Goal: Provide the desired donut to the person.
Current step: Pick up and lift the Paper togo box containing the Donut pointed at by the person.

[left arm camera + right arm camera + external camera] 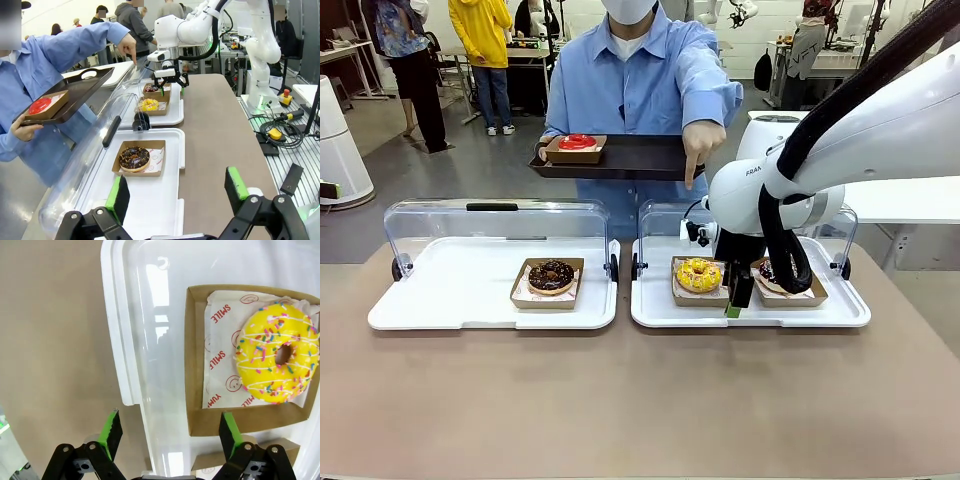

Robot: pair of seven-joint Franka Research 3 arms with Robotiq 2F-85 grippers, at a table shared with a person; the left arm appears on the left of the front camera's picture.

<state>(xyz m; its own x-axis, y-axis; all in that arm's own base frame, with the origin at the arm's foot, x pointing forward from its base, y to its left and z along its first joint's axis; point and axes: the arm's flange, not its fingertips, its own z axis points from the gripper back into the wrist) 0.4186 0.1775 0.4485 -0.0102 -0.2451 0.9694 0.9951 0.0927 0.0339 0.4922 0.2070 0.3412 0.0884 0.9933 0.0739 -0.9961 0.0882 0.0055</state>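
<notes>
The person (638, 75) holds a black serving tray (640, 160) carrying a red-glazed donut (577, 142), and points a finger (691, 178) down toward the yellow sprinkled donut (698, 274). That yellow donut (277, 360) lies in a cardboard tray on the right white tray (660, 312). My right gripper (738, 298) hangs open just above the white tray, beside the donut's box; its open fingers (111, 427) straddle the tray's rim. My left gripper (176, 192) is open to the left of the left white tray, short of a chocolate donut (134, 157).
A third, dark donut (772, 272) sits right of the yellow one, partly hidden by my right arm. Both white trays have clear lids (500, 215) raised at the far side. Bare brown tabletop (620, 400) lies in front of the trays.
</notes>
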